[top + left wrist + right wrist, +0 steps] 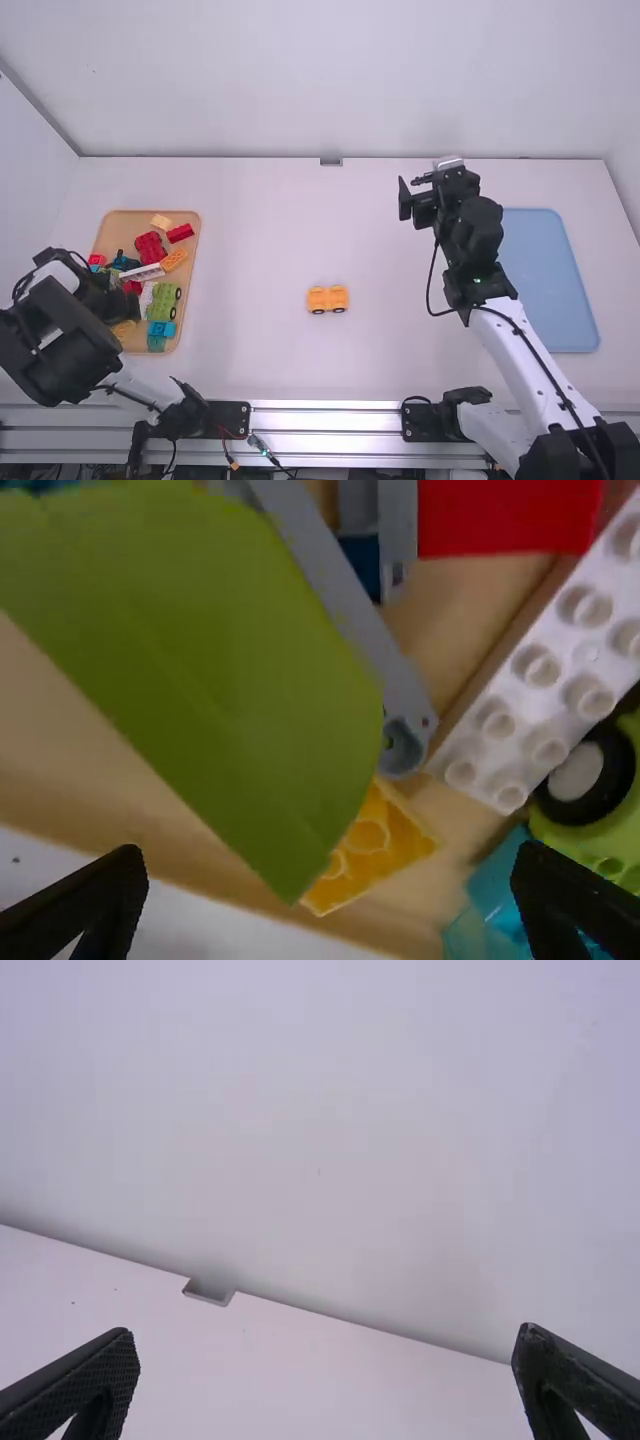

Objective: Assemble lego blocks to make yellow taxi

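Note:
My left gripper point(118, 300) is over the left end of the wooden tray; in the left wrist view this gripper point(335, 905) is open, its fingers wide apart. Beneath it lie a yellow brick point(370, 852), a white studded brick point(540, 668) and a teal block point(490, 898), with a large lime-green piece point(220, 670) nearer the camera. An orange-yellow car base with black wheels point(328, 299) stands mid-table. Above the table's right side is my right gripper point(411, 194); seen from the right wrist, the gripper point(325, 1370) is open, holding nothing.
The wooden tray point(196, 250) holds red, orange, white, green and blue pieces. A blue tray point(550, 280) lies at the right, beside the right arm. The back wall meets the table's far edge, where a small grey bracket point(331, 161) sits.

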